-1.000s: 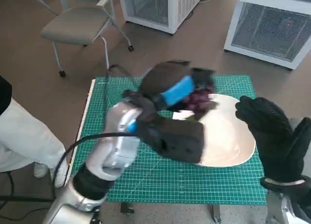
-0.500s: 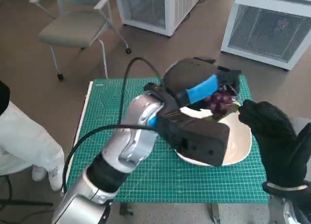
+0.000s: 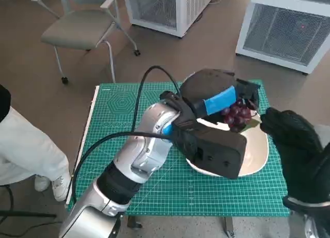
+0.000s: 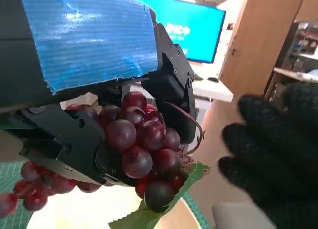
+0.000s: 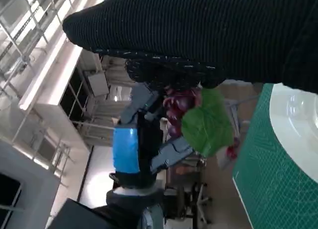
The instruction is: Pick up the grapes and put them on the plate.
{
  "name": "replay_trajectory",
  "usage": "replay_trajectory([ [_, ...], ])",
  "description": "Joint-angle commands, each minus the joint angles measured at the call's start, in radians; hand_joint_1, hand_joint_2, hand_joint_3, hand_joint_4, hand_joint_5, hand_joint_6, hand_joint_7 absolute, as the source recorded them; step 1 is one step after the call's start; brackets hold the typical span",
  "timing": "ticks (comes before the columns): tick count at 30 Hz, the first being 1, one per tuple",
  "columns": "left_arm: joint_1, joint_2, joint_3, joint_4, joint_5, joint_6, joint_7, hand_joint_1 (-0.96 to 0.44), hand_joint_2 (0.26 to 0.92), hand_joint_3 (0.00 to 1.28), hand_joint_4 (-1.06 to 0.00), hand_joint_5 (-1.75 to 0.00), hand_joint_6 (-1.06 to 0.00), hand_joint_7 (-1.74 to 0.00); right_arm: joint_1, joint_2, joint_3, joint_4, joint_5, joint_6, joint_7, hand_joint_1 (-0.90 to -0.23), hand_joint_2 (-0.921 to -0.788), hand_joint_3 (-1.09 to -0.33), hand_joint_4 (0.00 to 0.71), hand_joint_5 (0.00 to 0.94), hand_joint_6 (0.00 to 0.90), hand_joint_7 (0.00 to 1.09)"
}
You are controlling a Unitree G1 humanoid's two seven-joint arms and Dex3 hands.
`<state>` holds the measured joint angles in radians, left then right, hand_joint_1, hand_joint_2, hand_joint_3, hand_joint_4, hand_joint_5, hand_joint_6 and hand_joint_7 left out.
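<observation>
Head view: your left hand (image 3: 214, 96) grips the grapes (image 3: 236, 114) above the plate (image 3: 258, 155), your right hand (image 3: 294, 140) hovers nearby with nothing visibly held, so only lowering and releasing appear to remain.

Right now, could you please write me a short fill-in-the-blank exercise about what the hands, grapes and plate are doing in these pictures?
1. The left hand holds a bunch of ____ in its fingers.
2. The grapes hang above the white ____.
3. The plate sits on a ____ cutting mat.
4. The right hand wears a black ____ and holds nothing.

Missing words: grapes; plate; green; glove
</observation>
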<state>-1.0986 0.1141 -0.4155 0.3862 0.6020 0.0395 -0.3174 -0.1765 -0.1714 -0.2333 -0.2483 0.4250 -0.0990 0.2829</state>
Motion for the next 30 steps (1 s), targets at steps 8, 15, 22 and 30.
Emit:
replay_trajectory([
  [8, -0.024, -0.021, -0.003, 0.047, -0.040, 0.055, -0.072, 0.09, 0.902, 0.13, -0.64, -1.29, -0.59, -0.96, 0.028, 0.009, 0.003, -0.020, -0.018, 0.025, -0.048, -0.356, -0.921, -0.616, 0.431, 0.774, 0.254, 0.98],
  [15, -0.043, -0.022, -0.041, 0.054, 0.007, 0.123, -0.107, 0.05, 0.841, 0.13, -0.41, -0.75, -0.41, -0.24, 0.029, 0.010, 0.004, -0.026, -0.022, 0.028, -0.057, -0.356, -0.921, -0.616, 0.434, 0.768, 0.260, 0.98],
  [22, -0.034, -0.024, -0.062, 0.079, 0.042, 0.097, -0.040, -0.27, 0.817, 0.03, -0.28, -0.08, -0.39, -0.06, 0.027, 0.010, 0.003, -0.024, -0.017, 0.030, -0.054, -0.356, -0.921, -0.615, 0.437, 0.764, 0.263, 0.97],
  [30, -0.021, -0.023, -0.061, 0.112, 0.032, 0.049, 0.010, -0.32, 0.823, 0.01, -0.31, -0.02, -0.39, -0.04, 0.025, 0.009, 0.004, -0.021, -0.019, 0.029, -0.050, -0.354, -0.921, -0.616, 0.440, 0.760, 0.265, 0.97],
])
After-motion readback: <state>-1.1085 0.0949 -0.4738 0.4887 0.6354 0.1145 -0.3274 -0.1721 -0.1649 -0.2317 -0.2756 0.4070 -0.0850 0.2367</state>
